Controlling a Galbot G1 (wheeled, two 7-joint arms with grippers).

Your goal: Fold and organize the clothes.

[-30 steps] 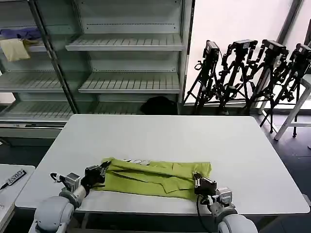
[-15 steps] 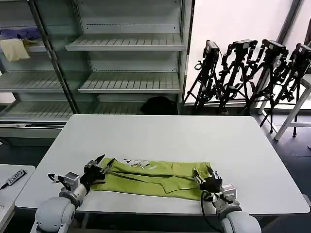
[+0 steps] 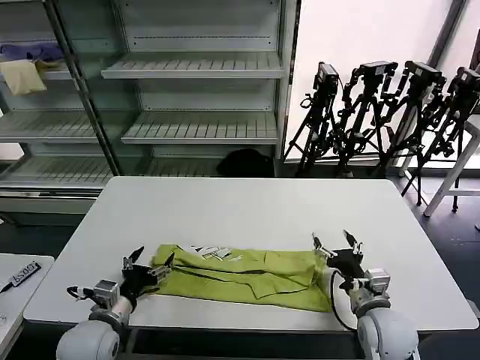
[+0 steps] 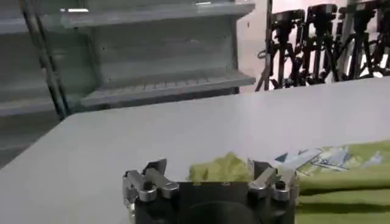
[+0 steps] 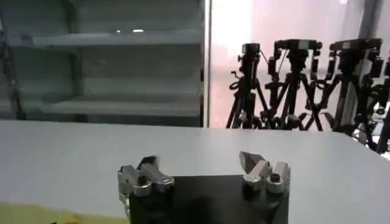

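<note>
The lime yellow-green T-shirt (image 3: 247,274) lies folded into a long band near the front edge of the white table (image 3: 255,210), with its white print (image 3: 211,252) showing at the left end. My left gripper (image 3: 150,262) stands open just off the shirt's left end, nothing between its fingers. In the left wrist view the shirt's bunched left end (image 4: 222,168) sits just beyond the spread fingers (image 4: 153,178). My right gripper (image 3: 336,244) is open at the shirt's right end, raised slightly and holding nothing. The right wrist view shows a yellow-green sliver of shirt (image 5: 36,214) to one side of that gripper (image 5: 201,167).
Metal shelving (image 3: 195,97) stands behind the table, with a pale cream cloth (image 3: 22,75) and a purple-blue cloth (image 3: 30,51) on its upper left shelf. Black camera tripods (image 3: 382,112) cluster at the back right. A second table's corner (image 3: 19,277) sits at the left.
Both grippers have let go of the shirt and opened. The left one drew back leftward off the left end; the right one moved right and farther from me, beyond the right end.
</note>
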